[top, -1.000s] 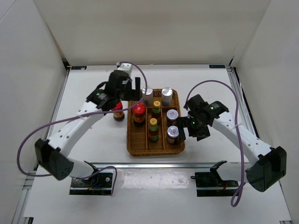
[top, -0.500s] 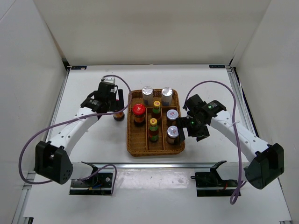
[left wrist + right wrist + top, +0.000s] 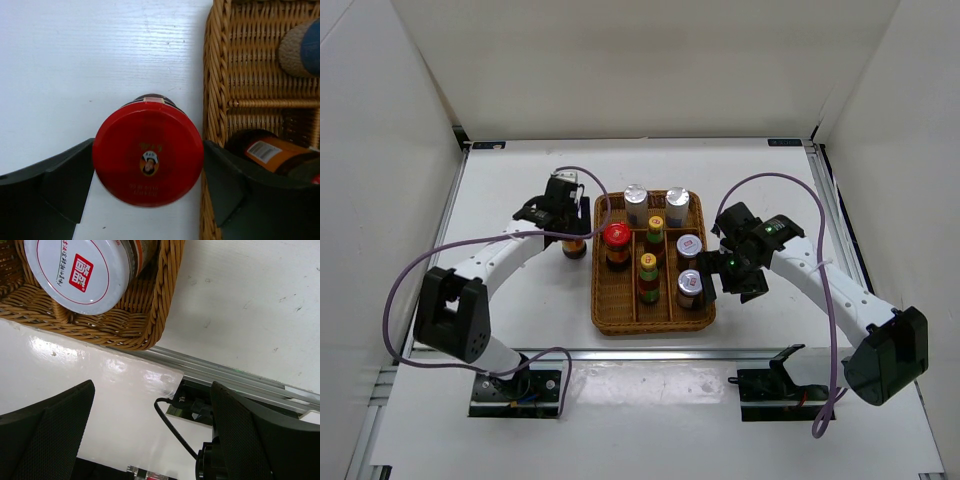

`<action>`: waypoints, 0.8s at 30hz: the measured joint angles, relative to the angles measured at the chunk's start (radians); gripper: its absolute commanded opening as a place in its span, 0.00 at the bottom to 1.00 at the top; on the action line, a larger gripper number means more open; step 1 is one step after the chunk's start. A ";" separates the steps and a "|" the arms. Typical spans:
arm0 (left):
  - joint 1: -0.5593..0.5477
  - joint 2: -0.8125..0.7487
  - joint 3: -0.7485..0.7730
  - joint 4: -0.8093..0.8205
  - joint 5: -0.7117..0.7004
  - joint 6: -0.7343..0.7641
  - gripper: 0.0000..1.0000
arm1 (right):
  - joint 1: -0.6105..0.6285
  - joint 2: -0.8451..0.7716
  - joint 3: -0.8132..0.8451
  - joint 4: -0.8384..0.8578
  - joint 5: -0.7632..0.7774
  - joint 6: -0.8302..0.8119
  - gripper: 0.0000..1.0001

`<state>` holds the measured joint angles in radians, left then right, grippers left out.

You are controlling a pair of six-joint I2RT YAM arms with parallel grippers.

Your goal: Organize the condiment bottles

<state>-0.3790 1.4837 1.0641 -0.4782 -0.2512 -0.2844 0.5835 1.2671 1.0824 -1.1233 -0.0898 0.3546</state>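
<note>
A brown wicker tray (image 3: 605,300) holds several condiment bottles: four silver-capped shakers (image 3: 636,200), two yellow-capped bottles (image 3: 648,270) and one red-capped jar (image 3: 617,238). A second red-capped jar (image 3: 574,247) stands on the table just left of the tray. My left gripper (image 3: 569,226) is over it. In the left wrist view its jaws stand open on either side of the red cap (image 3: 148,160), close to both edges. My right gripper (image 3: 722,272) is open and empty, just right of the tray, near a silver-capped shaker (image 3: 80,272).
The tray's left wall (image 3: 215,100) runs right beside the jar and the left gripper's right finger (image 3: 225,180). White walls enclose the table. A metal rail (image 3: 650,352) and two arm mounts line the near edge.
My left gripper swung back from the tray's far left corner, leftward and nearer, and now straddles the red-capped jar outside the tray. The jar and the right arm have hardly moved.
</note>
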 measured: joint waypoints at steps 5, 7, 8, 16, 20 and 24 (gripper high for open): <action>0.000 0.031 0.011 -0.005 0.000 0.010 0.20 | 0.000 0.000 0.000 0.000 0.000 0.000 1.00; 0.000 0.031 0.026 -0.039 -0.001 0.011 0.12 | 0.000 0.000 0.000 0.000 0.000 0.000 1.00; 0.000 0.029 0.037 -0.062 -0.003 0.013 0.11 | 0.000 -0.001 0.000 0.000 0.000 0.000 1.00; -0.016 -0.212 0.096 -0.190 0.003 0.018 0.11 | 0.000 -0.002 0.000 0.001 0.001 -0.003 1.00; -0.068 -0.445 0.056 -0.187 0.042 -0.018 0.11 | 0.000 -0.002 0.000 0.002 0.000 -0.004 1.00; -0.140 -0.538 -0.016 -0.194 0.114 -0.080 0.11 | -0.001 -0.002 0.000 0.004 0.000 -0.004 1.00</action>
<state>-0.5190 0.9459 1.0481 -0.6724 -0.1375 -0.3649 0.5827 1.2648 1.0821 -1.1194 -0.0902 0.3504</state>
